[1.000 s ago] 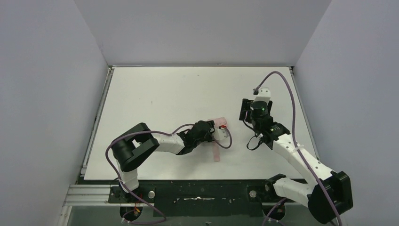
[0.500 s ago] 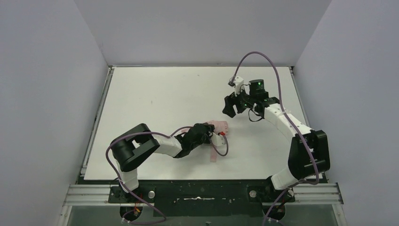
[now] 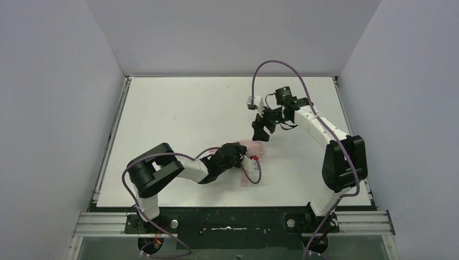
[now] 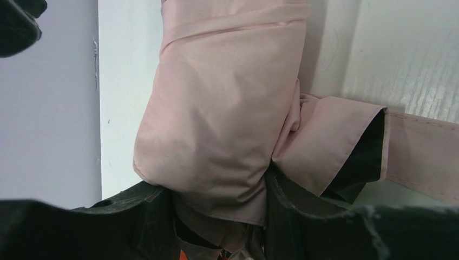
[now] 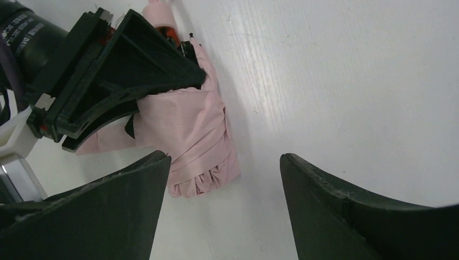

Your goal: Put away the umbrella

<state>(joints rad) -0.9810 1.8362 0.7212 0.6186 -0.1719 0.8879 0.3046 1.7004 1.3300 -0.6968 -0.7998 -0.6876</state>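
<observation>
The pale pink folded umbrella point(image 3: 253, 147) lies on the white table near the middle. My left gripper point(image 3: 242, 153) is shut on its fabric bundle point(image 4: 222, 108); its pink strap point(image 3: 246, 176) trails toward the near edge. In the left wrist view the strap point(image 4: 422, 151) runs off to the right. My right gripper point(image 3: 261, 129) is open and empty, hovering just beyond the umbrella's far end. In the right wrist view the umbrella point(image 5: 195, 141) lies between and above my wide-open fingers point(image 5: 124, 211), with the left gripper's black jaws closed on it. The handle point(image 5: 159, 16) shows at the top.
The white table point(image 3: 178, 108) is walled by grey panels at left, back and right. A black rail runs along the near edge point(image 3: 227, 219). A purple cable point(image 3: 281, 65) arcs above the right arm.
My right arm has swung left and toward the umbrella, its open gripper now just beyond the umbrella's end. The left gripper has kept its hold and nudged the umbrella slightly.
</observation>
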